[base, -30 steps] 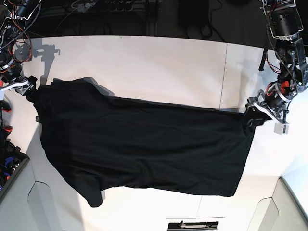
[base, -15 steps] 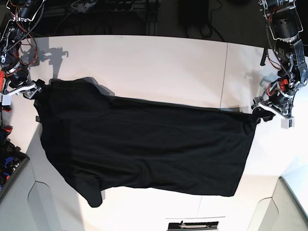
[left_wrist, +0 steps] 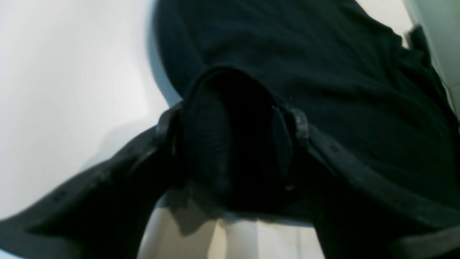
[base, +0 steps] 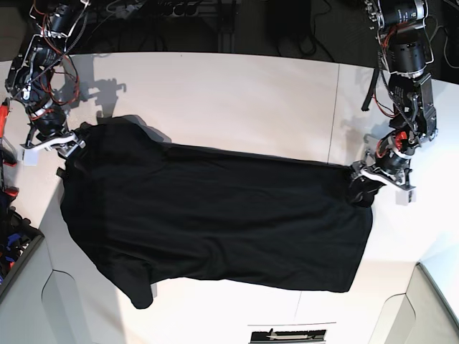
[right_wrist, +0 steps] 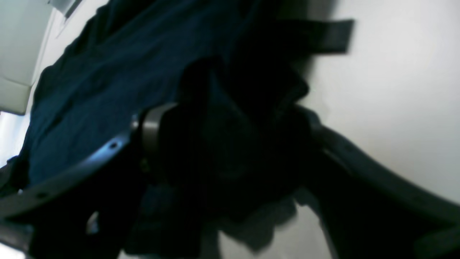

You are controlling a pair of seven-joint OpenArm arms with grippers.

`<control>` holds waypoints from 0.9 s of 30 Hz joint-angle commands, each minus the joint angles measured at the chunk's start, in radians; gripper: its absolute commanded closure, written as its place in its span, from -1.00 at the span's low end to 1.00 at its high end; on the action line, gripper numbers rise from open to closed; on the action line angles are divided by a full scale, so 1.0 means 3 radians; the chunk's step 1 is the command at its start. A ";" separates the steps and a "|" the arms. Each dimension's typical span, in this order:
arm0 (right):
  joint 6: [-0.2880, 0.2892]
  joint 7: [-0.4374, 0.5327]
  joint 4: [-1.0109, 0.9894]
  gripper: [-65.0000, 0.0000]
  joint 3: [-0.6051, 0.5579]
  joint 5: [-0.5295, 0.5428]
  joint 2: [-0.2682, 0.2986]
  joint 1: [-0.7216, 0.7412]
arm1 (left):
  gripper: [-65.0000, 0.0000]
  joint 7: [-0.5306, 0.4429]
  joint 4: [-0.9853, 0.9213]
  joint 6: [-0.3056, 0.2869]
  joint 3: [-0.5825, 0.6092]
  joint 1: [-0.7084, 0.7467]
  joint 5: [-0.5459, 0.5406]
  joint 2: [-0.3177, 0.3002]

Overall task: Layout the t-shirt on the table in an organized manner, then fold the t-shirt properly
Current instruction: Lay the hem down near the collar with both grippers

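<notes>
In the left wrist view, the left gripper (left_wrist: 230,151) is open around a bunched corner of the t-shirt (left_wrist: 323,72) over the table (left_wrist: 72,72). In the right wrist view, the right gripper (right_wrist: 226,144) is likewise open around gathered cloth. From the base view, both grippers have drawn inward since a moment ago, barely shifting the spread, back-up shirt; flattening looks unfinished.

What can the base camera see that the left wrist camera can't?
Only the base view shows the whole black t-shirt spread out, both arms, the right end effector at one corner, and dark cables behind the table. Only the left wrist view shows, close up, bunched cloth between the fingers of the left end effector. Both show the t-shirt, white table and left end effector.
</notes>
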 commanded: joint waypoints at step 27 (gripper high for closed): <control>0.0064 -0.0729 0.0146 1.00 0.0341 0.0315 0.0501 0.0067 | 1.00 0.0117 0.1081 -0.0440 0.0051 0.0657 0.0312 -0.0098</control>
